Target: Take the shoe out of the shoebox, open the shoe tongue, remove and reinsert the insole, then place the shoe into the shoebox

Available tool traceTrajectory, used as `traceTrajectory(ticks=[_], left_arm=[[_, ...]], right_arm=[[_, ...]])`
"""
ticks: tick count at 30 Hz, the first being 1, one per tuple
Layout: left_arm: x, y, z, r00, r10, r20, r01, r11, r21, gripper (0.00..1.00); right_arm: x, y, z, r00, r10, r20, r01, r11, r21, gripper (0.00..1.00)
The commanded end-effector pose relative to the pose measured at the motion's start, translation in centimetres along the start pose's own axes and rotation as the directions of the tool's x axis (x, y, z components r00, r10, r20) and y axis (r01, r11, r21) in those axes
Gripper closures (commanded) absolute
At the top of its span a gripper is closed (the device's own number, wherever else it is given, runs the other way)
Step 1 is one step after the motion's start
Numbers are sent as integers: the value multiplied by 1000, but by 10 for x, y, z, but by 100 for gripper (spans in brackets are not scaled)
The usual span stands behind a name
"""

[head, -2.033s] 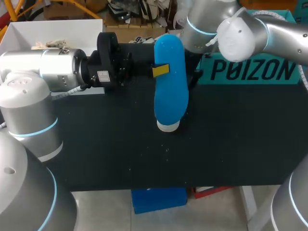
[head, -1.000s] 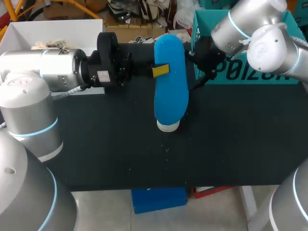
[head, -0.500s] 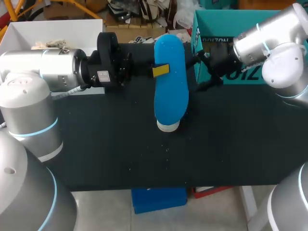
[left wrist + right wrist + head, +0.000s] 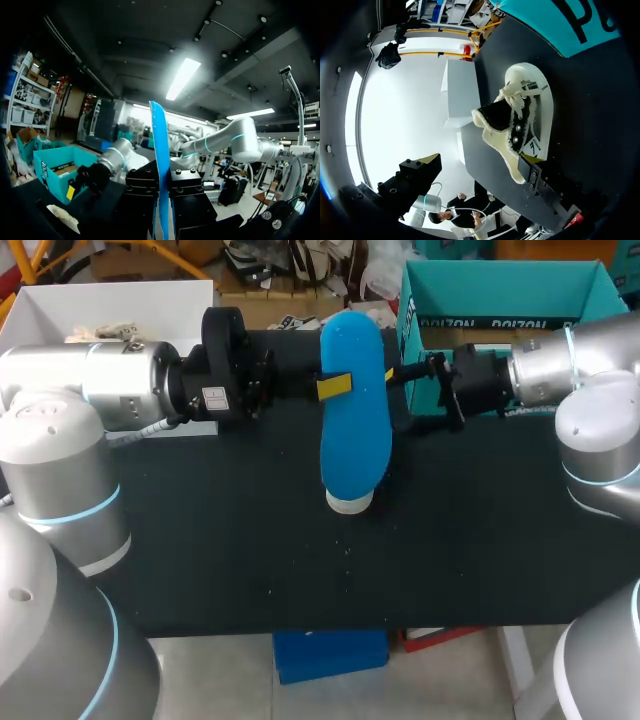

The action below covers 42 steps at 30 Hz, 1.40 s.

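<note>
Edgewise, insole (image 4: 159, 145) within left claw (image 4: 162, 207)

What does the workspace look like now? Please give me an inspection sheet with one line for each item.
surface: black table top, with a few pale specks.
job's things: blue insole held on edge above the shoe; the shoe is on the table, outside the open teal shoebox at the far right.
clutter: white box at the far left corner.
grippers: left gripper shut on the insole; right gripper open, beside the shoe, pointing at it.
cables: grey cable at the left arm's wrist.
surroundings: nothing seen reaching over the table.
</note>
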State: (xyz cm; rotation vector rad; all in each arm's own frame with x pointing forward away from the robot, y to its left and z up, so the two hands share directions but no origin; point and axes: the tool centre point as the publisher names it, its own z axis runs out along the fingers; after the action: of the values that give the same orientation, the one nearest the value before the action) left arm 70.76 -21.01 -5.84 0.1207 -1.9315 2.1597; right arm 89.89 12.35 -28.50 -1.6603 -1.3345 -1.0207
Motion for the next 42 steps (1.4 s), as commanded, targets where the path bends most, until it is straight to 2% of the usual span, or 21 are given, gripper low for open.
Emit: traceTrajectory(ticks=[1, 9, 16, 17, 21, 24, 27, 30, 42], left_arm=[[0, 1, 3, 1000, 2, 5, -2, 1000, 2, 100], [0, 1, 3, 1000, 2, 5, -2, 1000, 2, 100], [0, 1, 3, 1000, 2, 5, -2, 1000, 2, 100], [0, 1, 3, 995, 94, 30, -93, 995, -37, 100], [3, 3, 3, 916, 396, 65, -386, 913, -132, 100], [3, 9, 3, 800, 594, 87, -560, 791, -246, 100], [-1, 19, 1, 704, 705, 89, -652, 690, -314, 100], [-4, 27, -2, 649, 755, 93, -692, 637, -340, 100], [-7, 29, -3, 653, 751, 100, -688, 643, -337, 100]], right_arm=[[-3, -1, -1, 991, -3, -130, 3, 1000, 0, 0], [4, -3, -3, 971, 14, -240, -10, 1000, 20, 0], [9, -3, -5, 968, 10, -251, -4, 1000, 24, 0], [9, -3, -5, 968, 10, -251, -4, 1000, 24, 0], [9, -3, -5, 968, 10, -251, -4, 1000, 24, 0], [9, -3, -5, 968, 10, -251, -4, 1000, 24, 0], [9, -3, -5, 968, 10, -251, -4, 1000, 24, 0], [9, -3, -5, 968, 10, -251, -4, 1000, 24, 0], [9, -3, -5, 968, 10, -251, -4, 1000, 24, 0]])
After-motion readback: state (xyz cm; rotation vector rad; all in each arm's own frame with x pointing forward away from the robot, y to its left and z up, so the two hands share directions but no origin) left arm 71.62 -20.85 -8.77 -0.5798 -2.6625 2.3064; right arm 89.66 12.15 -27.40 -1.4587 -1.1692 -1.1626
